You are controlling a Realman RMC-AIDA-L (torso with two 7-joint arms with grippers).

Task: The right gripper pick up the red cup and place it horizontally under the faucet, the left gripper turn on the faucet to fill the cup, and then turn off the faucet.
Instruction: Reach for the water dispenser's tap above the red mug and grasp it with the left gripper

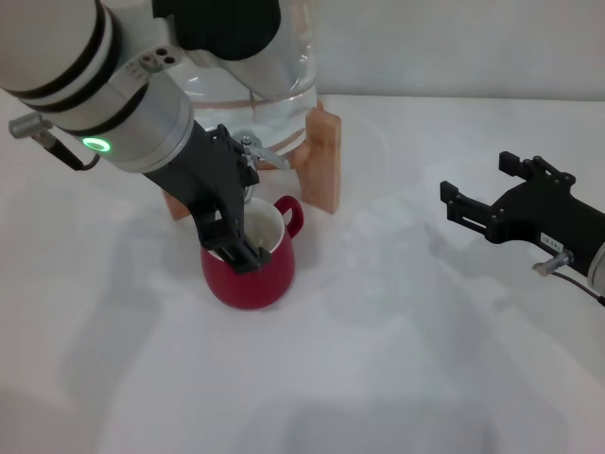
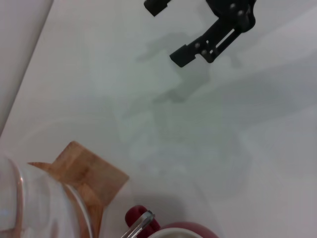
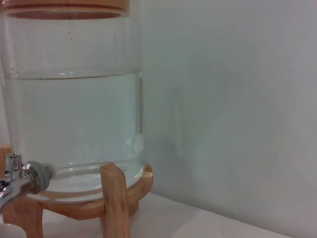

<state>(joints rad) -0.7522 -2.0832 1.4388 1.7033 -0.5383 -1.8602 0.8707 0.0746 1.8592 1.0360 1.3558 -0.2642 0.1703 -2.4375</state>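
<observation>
- The red cup [image 1: 248, 268] stands upright on the white counter [image 1: 397, 378], toward the far edge and left of the middle, right in front of the wooden stand [image 1: 321, 156].
- Its cream-white inside faces up, and its small loop handle points toward the right-hand leg of the stand.
- The clear water jar [image 3: 74, 99] sits on that stand near the far edge; in the right wrist view the water reaches well up its wall.
- The faucet [image 1: 257, 151] sticks out from the jar's base, with its flat chrome lever angled toward the right; the cup sits below and in front of it.
- The left hand [image 1: 230, 236] reaches down from the thick silver arm with the green ring light, its black fingers dipping over the cup's rim, just beside the faucet.
- Those fingers are spread wide open.
- The right hand [image 1: 477, 194] hovers well apart from the cup, over the right side of the counter, its two fingers spread wide and holding nothing.
- A small white label sits on the right hand's body; its writing is too small to read.
- No other writing or brand shows on the jar, cup or stand.
</observation>
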